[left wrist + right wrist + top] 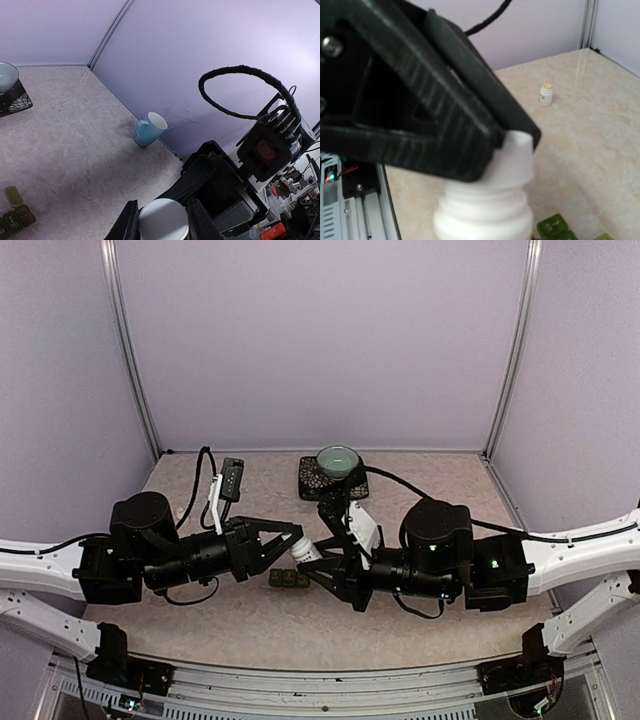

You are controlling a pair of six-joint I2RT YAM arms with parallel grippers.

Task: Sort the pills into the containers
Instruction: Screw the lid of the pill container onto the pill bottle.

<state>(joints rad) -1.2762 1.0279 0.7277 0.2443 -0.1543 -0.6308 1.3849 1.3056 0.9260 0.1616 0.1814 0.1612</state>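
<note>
A white pill bottle [307, 549] hangs on its side between the two arms, above the table. My left gripper [298, 541] is shut on its white cap; the left wrist view shows its round top [163, 220] between the black fingers [127, 225]. My right gripper [517, 145] is shut on the bottle's white body [517, 155], which meets the left gripper in the top view [322, 558]. The containers [288, 579], a dark green strip of small lidded squares, lie on the table just below the bottle; they also show at the containers' edge [15, 212] and corner [554, 226]. No pills are in view.
A teal bowl [337, 460] sits on a black patterned mat [312, 483] at the back. A pale blue mug [149, 129] stands by the right wall. A small white vial [546, 94] stands at the far left. A black camera is mounted on the left arm.
</note>
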